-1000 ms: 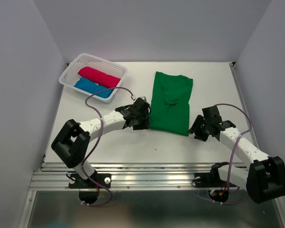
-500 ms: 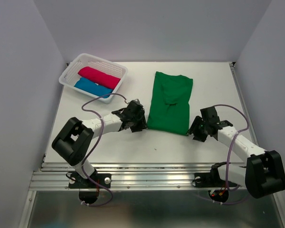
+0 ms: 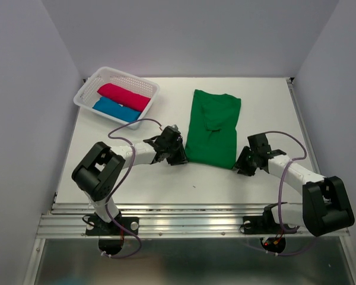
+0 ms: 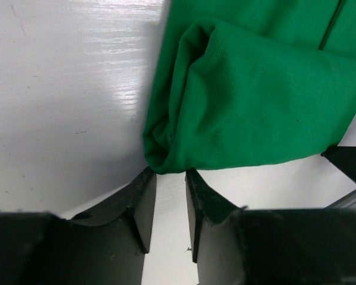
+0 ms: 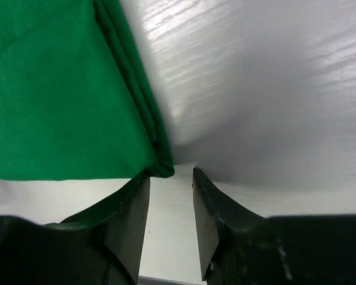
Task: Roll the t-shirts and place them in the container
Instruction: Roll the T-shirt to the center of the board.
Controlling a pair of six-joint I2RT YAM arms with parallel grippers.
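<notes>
A: Biggest first: one flat white table (image 3: 166, 181), faintly grained and glossy in the wrist views.

B: Agreed. Next, two jointed white-and-black robot arms: left arm (image 3: 136, 153) and right arm (image 3: 299, 173), both reaching inward from the near edge.

A: And the cloth?

B: Three soft, plain t-shirts. Largest by spread, one deep green t-shirt (image 3: 212, 127), folded into a long flat rectangle. Lies on the table between the two arms. Fine knit weave, with stacked layers showing along both near corners.

A: The other two?

B: Rolled into short plump cylinders and packed side by side in one rectangular white plastic lattice basket (image 3: 83, 101) at the far left corner of the table. One crimson-pink roll (image 3: 123, 96) farther back, one bright blue roll (image 3: 115, 109) nearer.

A: Down to the smallest, then: two grippers, each with two black wedge-shaped fingers.

B: For the left gripper (image 4: 170, 178): parted by a narrow gap, white table visible through it, gripping nothing. Tips right at the green shirt's near left corner.

A: Much the same for the right gripper (image 5: 171, 178): narrowly parted, holding nothing, tips at the near right corner, with the cloth's point just at one fingertip.
</notes>
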